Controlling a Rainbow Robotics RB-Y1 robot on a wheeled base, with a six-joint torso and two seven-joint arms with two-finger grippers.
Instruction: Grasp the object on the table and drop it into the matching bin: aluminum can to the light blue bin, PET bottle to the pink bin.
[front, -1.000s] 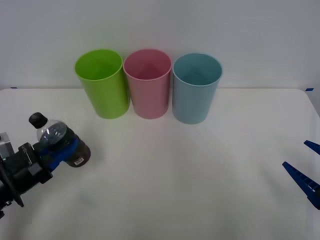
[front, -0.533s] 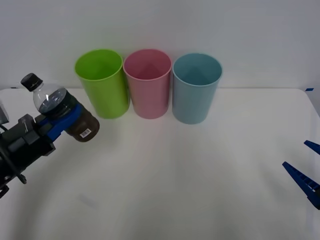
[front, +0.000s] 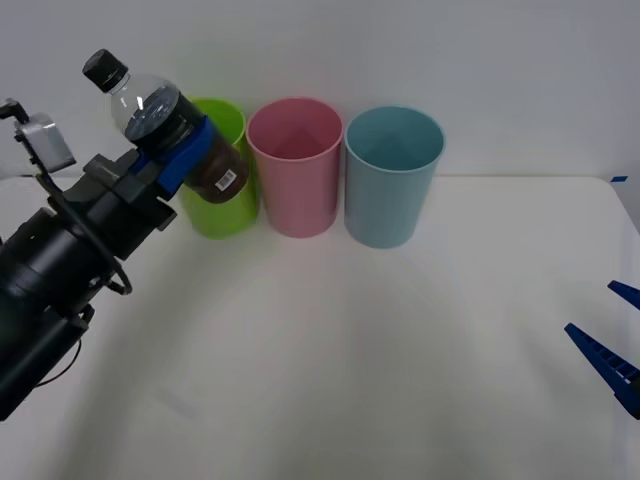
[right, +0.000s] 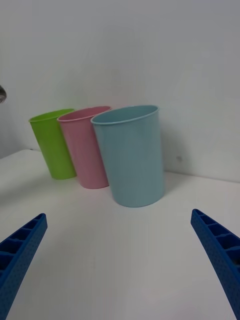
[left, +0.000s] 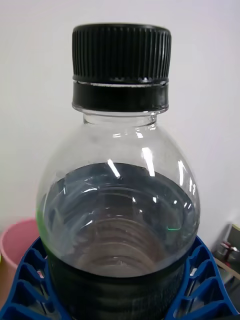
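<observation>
Three bins stand in a row at the back of the table (front: 400, 330). The pink bin (front: 296, 170) is the middle one, with the light blue bin (front: 392, 178) touching its right side and a third bin (front: 228, 205) on its left. The bottle (front: 170, 125) hangs tilted in the air just left of the pink bin, in front of the third bin.

The left arm reaches up and forward from the near left, its gripper (front: 185, 150) raised high at the far left with the blue fingers (left: 30, 280) clamped around the PET bottle (front: 170, 125). The right gripper (front: 612, 345) sits low at the near right edge, fingers (right: 220, 255) spread wide apart and holding nothing.
</observation>
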